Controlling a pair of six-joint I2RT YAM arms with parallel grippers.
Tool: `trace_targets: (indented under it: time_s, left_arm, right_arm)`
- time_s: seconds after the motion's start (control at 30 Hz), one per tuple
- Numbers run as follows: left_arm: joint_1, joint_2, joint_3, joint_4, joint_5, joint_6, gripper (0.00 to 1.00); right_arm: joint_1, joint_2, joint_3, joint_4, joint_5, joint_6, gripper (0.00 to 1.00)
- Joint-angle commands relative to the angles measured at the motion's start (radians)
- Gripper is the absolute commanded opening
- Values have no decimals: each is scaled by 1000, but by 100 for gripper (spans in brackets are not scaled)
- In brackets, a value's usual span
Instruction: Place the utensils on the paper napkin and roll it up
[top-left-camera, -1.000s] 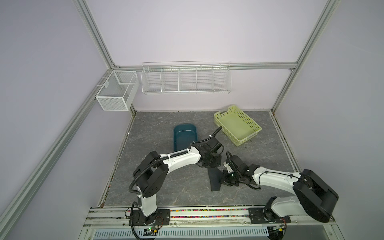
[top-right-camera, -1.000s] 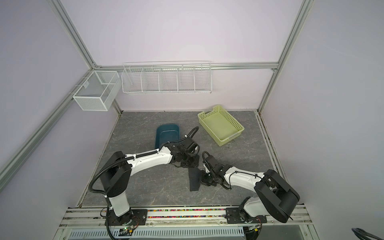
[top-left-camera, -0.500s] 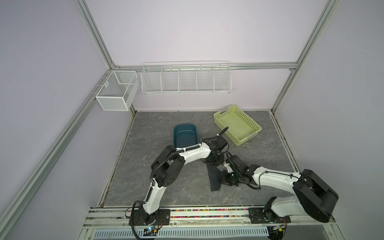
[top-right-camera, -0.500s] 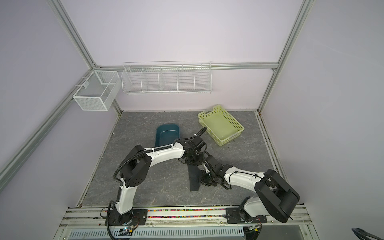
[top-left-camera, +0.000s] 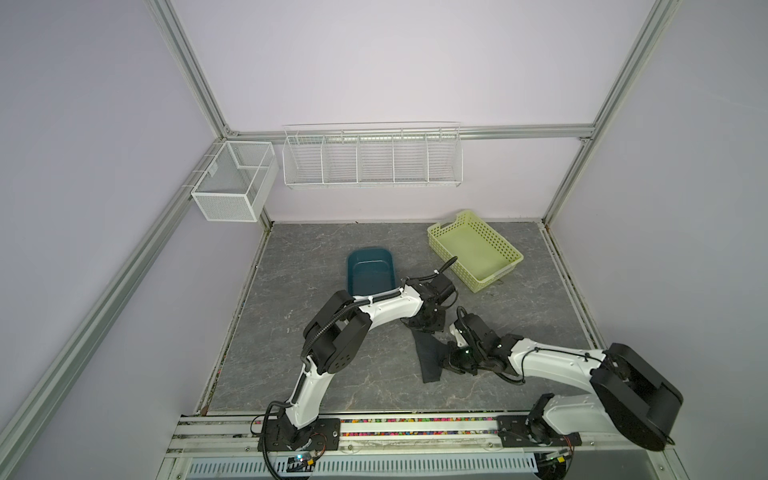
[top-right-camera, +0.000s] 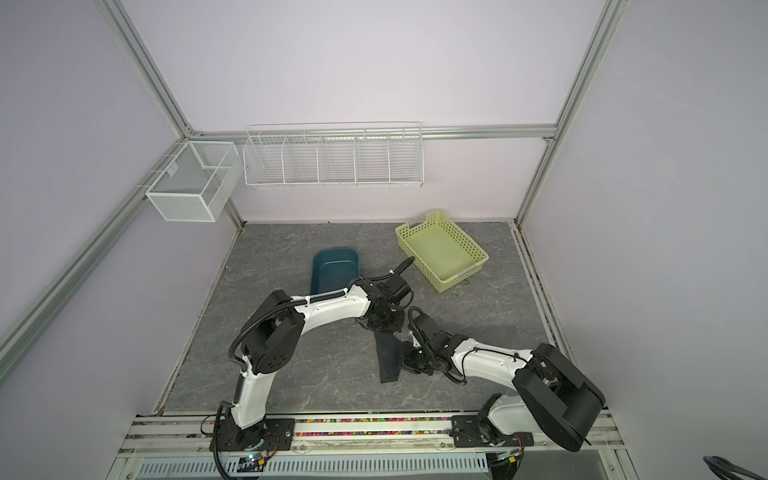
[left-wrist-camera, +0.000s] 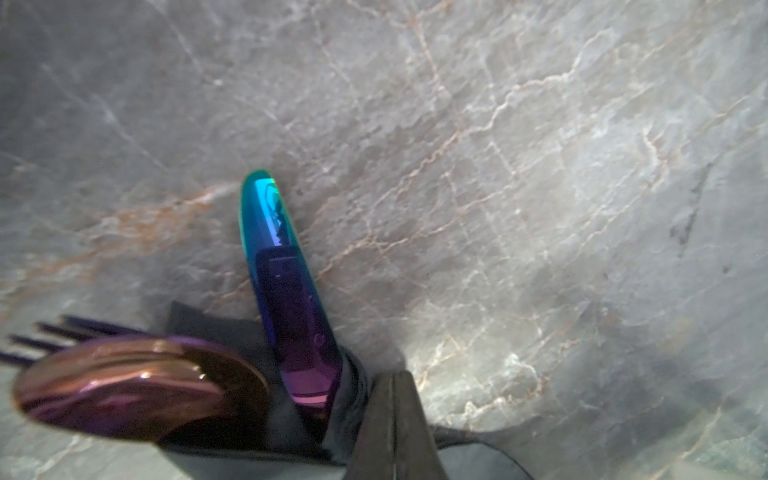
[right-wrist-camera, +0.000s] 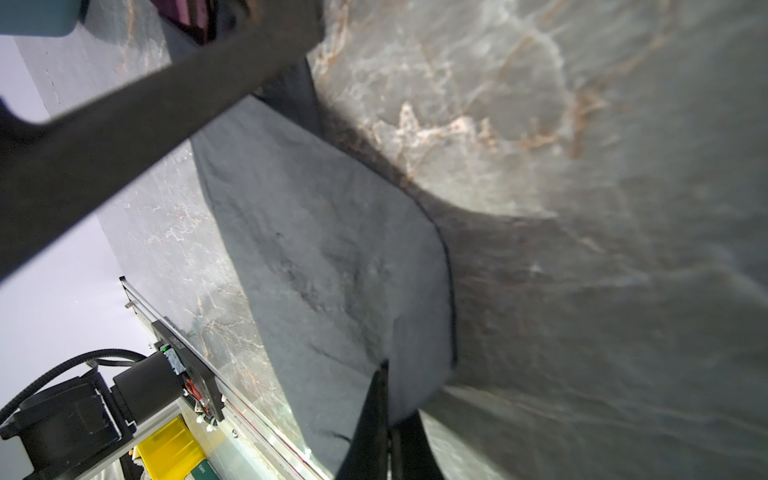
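Note:
In both top views the paper napkin (top-left-camera: 430, 361) (top-right-camera: 388, 361) lies as a narrow dark strip in the middle of the table. In the left wrist view its far end wraps the utensils: the iridescent knife blade (left-wrist-camera: 282, 270), the purple spoon bowl (left-wrist-camera: 137, 386) and the fork tines (left-wrist-camera: 45, 336) stick out of it. My left gripper (top-left-camera: 426, 328) (left-wrist-camera: 392, 399) is shut at that end, with napkin (left-wrist-camera: 232, 332) bunched on both sides of its fingers. My right gripper (top-left-camera: 451, 359) (right-wrist-camera: 386, 415) is shut on the folded napkin (right-wrist-camera: 332, 257) halfway along its right edge.
A teal tub (top-left-camera: 370, 274) stands just behind the left wrist. A yellow-green basket (top-left-camera: 498, 272) sits at the back right. A wire shelf (top-left-camera: 372, 160) hangs on the back wall and a mesh box (top-left-camera: 232, 187) on the left wall. The left gripper's fingers (right-wrist-camera: 145, 116) cross the right wrist view.
The left arm's elbow has swung to the right and its wrist has shifted a little toward the back right. The right arm and the napkin strip have hardly moved.

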Motion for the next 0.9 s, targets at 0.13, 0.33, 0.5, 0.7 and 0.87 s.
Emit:
trace_targets:
  time_s: [0.13, 0.33, 0.5, 0.7, 0.87]
  left_arm:
    - [3, 21, -15, -68, -72, 2, 0]
    - [3, 26, -19, -71, -79, -3, 0]
    - [2, 17, -12, -71, -81, -6, 0]
    - [1, -55, 18, -77, -69, -1, 0]
    - [-15, -120, 16, -88, -28, -4, 2]
  right_arm:
    - [23, -19, -41, -82, 72, 70, 6]
    - [27, -59, -51, -112, 98, 83, 6]
    - [32, -46, -45, -99, 91, 77, 6]
    - [37, -8, -35, -73, 77, 78, 6]
    - [42, -3, -39, -64, 75, 81, 6]
